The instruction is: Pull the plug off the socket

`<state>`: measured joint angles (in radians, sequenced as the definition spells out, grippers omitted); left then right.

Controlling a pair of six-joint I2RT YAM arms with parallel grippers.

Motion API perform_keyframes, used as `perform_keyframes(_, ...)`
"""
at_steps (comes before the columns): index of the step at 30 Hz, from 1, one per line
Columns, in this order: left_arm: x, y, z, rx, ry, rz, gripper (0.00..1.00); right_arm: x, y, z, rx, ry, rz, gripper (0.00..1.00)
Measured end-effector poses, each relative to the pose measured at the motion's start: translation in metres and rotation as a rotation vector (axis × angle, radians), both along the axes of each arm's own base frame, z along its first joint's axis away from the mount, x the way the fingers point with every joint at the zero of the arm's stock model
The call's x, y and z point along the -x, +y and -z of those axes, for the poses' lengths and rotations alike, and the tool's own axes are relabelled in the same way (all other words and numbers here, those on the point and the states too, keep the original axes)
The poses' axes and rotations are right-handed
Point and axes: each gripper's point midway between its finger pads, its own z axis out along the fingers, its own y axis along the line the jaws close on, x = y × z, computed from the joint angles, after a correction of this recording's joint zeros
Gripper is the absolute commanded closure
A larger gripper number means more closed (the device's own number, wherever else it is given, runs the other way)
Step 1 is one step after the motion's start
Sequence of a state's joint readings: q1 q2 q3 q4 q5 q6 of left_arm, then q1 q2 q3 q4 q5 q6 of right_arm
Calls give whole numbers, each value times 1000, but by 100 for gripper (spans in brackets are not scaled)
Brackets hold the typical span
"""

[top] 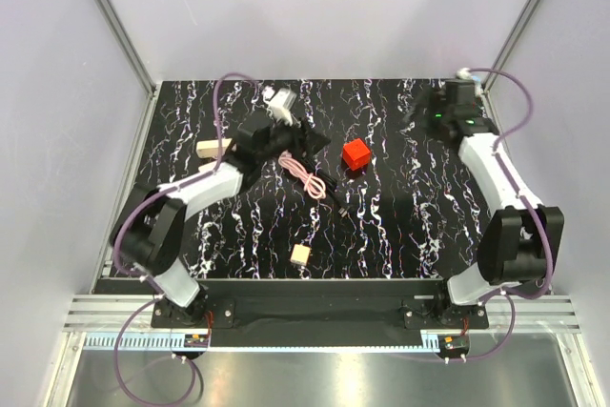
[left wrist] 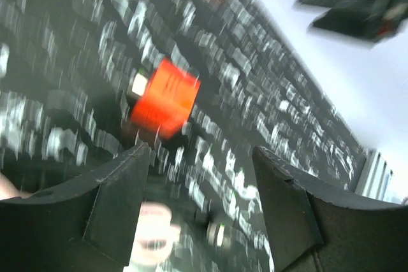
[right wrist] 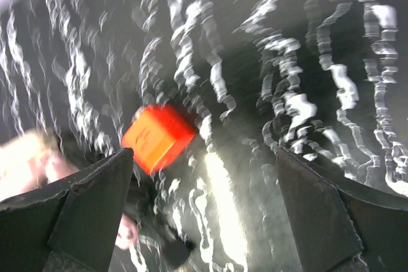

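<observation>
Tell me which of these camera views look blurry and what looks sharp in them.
Top external: sharp, evenly lit, red cube crisp, a bright reflection on the metal sheet along the bottom. Left wrist: motion blur smears the marbled table and the cube; the left hand's fingers look sharp. Right wrist: the same streaky blur; the right hand's fingers are crisp.
</observation>
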<state>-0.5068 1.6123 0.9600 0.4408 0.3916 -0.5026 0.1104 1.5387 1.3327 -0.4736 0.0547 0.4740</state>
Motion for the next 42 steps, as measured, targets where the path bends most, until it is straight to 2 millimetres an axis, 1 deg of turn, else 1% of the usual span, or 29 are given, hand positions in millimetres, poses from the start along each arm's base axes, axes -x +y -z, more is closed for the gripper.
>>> perform_keyframes(3,-25,-26,-35,36,-126,30,30,-10,-54,15,-123,-22,154,0)
perform_keyframes(6,-47,-48,-55,66,-209,58,32,-20,-110,37,-243,-56,311,0)
perform_keyframes(8,-56,-57,-54,72,-236,76,32,-28,-135,53,-282,-86,378,0)
perform_keyframes(9,-58,-59,-49,69,-241,83,32,-32,-141,60,-295,-99,396,0)
perform_keyframes(11,-58,-60,-34,52,-237,93,32,-42,-144,72,-320,-127,410,0)
perform_keyframes(13,-58,-60,-16,23,-226,101,32,-56,-148,79,-350,-160,424,0)
perform_keyframes(15,-59,-59,-3,-9,-217,107,32,-70,-151,85,-384,-201,433,0)
perform_keyframes(17,-59,-58,2,-29,-219,111,31,-81,-157,92,-420,-230,450,0)
perform_keyframes(20,-60,-58,5,-47,-237,115,31,-98,-167,109,-478,-269,486,1)
perform_keyframes(23,-64,-57,12,-59,-238,115,31,-111,-175,130,-525,-291,525,0)
perform_keyframes(25,-71,-56,23,-62,-222,114,31,-119,-179,145,-553,-293,557,0)
perform_keyframes(28,-85,-49,37,-45,-181,102,32,-141,-189,142,-587,-355,580,0)
perform_keyframes(30,-96,-39,46,-26,-153,82,32,-152,-195,142,-605,-378,605,0)
perform_keyframes(32,-105,-30,52,-12,-131,61,32,-160,-201,142,-617,-395,629,0)
perform_keyframes(34,-116,-24,53,1,-118,40,32,-167,-207,141,-626,-405,655,0)
perform_keyframes(36,-122,-26,50,21,-118,39,32,-173,-211,141,-637,-406,677,0)
perform_keyframes(38,-123,-33,45,40,-126,51,32,-179,-214,141,-651,-404,702,0)
perform_keyframes(42,-117,-51,37,61,-143,89,33,-184,-218,142,-657,-400,735,3)
